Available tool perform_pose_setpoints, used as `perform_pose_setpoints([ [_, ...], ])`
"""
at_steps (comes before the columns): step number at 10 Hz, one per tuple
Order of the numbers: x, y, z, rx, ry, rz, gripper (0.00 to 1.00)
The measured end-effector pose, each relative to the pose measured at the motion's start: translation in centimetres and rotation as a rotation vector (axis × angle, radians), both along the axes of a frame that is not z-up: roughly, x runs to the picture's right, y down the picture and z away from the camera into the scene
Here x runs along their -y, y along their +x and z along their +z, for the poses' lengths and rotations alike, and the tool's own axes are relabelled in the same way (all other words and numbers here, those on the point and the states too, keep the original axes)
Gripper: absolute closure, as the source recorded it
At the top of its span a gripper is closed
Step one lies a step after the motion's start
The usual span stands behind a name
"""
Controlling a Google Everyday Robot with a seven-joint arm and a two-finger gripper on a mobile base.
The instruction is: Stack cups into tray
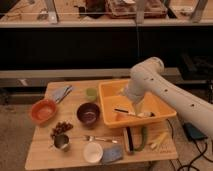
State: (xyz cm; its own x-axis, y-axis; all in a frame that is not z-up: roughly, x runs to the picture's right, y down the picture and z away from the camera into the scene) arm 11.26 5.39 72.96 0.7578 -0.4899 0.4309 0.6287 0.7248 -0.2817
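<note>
The yellow-orange tray (107,102) stands on the right half of the wooden table (45,155). My gripper (134,111) hangs from the white arm (150,80) and hovers above the tray, over some dark items on its floor. The light-green cup (90,93) stands upright just left of the tray's far corner. The white cup (93,152) sits near the table's front edge. The shiny metal cup (62,142) with a handle stands at the front left. All three cups are outside the tray and apart from the gripper.
A dark purple bowl (88,113) sits left of the tray and an orange bowl (43,110) further left. A fork (100,139), blue cloths (61,92), dark red pieces (61,128), a brush (129,139) and a yellow item (159,140) lie around.
</note>
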Motion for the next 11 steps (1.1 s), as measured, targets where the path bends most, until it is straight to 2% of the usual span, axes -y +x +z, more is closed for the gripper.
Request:
perform_pose_setpoints([
  [2, 5.1, -2.6, 1.0, 0.041, 0.109, -0.019, 0.20],
  [4, 8.9, -5.4, 1.7, 0.104, 0.202, -0.047, 0.20],
  [5, 10.9, -7.1, 2.0, 0.145, 0.274, -0.058, 0.20],
  [7, 12.9, -9.6, 3.1, 0.221, 0.399, -0.061, 0.20],
  [8, 13.4, -10.9, 4.1, 0.230, 0.429, -0.066, 0.20],
  [9, 13.7, -11.6, 4.4, 0.235, 0.441, -0.068, 0.20],
  [11, 13.7, -11.0, 4.6, 0.224, 0.442, -0.064, 0.20],
])
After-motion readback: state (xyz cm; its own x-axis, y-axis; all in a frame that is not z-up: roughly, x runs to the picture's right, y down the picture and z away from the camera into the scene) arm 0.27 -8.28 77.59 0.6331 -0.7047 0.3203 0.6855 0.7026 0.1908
